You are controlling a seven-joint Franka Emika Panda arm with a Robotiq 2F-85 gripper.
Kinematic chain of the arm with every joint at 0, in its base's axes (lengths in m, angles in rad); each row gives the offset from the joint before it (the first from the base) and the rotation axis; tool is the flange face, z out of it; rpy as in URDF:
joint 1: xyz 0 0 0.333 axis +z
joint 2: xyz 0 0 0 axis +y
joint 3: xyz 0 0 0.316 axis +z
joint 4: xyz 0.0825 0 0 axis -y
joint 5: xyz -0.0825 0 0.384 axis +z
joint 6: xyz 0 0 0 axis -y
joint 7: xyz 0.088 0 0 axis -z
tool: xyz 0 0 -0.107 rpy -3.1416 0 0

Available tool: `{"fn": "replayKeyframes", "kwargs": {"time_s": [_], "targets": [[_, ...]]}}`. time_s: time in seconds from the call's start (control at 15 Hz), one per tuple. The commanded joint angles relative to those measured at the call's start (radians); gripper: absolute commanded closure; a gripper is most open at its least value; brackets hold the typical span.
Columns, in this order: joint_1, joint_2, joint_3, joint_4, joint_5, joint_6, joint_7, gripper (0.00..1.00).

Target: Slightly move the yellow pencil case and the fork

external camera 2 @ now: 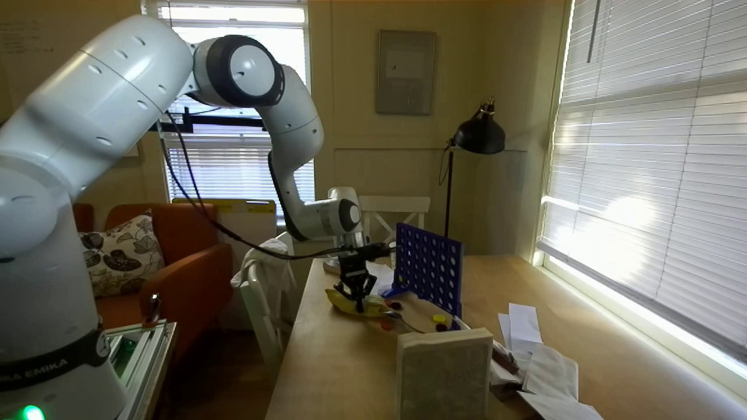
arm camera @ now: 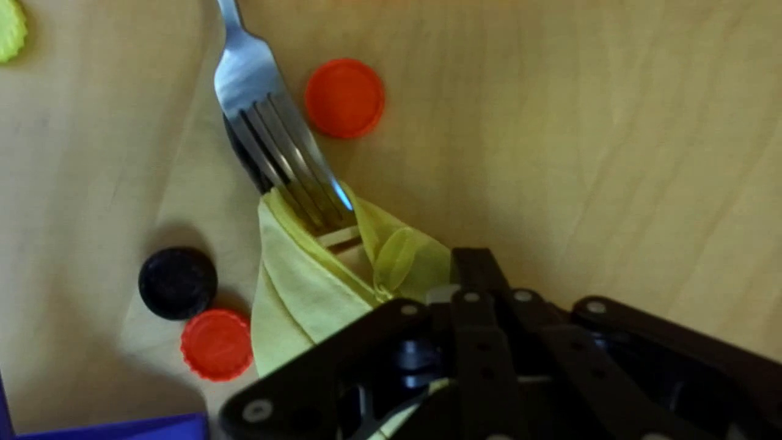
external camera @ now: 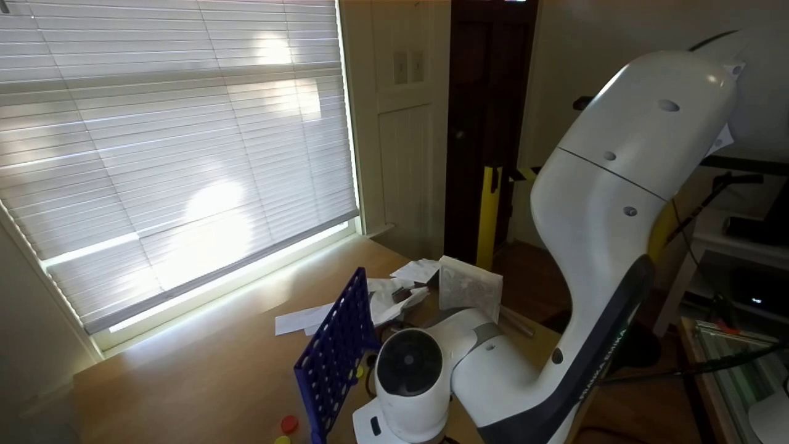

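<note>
The yellow pencil case (arm camera: 305, 287) lies on the table, soft and unzipped at one end; it also shows in an exterior view (external camera 2: 339, 301). The silvery fork (arm camera: 247, 70) lies with its tines inside the case's open mouth and its handle pointing away; it also shows in an exterior view (external camera 2: 402, 319). My gripper (arm camera: 479, 263) is low over the case, its fingers together at the case's right side in the wrist view. I see nothing between the fingertips. The gripper shows in an exterior view (external camera 2: 359, 306) pointing down at the case. Part of the case is hidden beneath the gripper.
The blue pegged rack (external camera 2: 429, 268) stands close beside the case. Red discs (arm camera: 345, 98), a black disc (arm camera: 177, 283) and a yellow disc (arm camera: 9, 29) lie around the fork and case. A white box (external camera 2: 443, 373) stands upright, with loose papers (external camera 2: 548, 370) near it.
</note>
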Motion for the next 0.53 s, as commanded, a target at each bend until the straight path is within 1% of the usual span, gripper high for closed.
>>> {"fn": "replayKeyframes", "kwargs": {"time_s": [0.0,0.07,0.13,0.2,0.33,0.47], "targets": [[-0.073,-0.014,0.085,-0.010,0.030,-0.052,-0.138,1.00],[-0.082,-0.035,0.099,-0.030,0.042,-0.074,-0.154,0.74],[-0.088,-0.048,0.109,-0.042,0.052,-0.095,-0.164,0.73],[-0.079,-0.071,0.099,-0.067,0.042,-0.098,-0.130,0.68],[-0.054,-0.107,0.060,-0.097,0.006,-0.092,-0.036,0.54],[-0.057,-0.133,0.037,-0.126,-0.017,-0.055,0.030,0.40]]}}
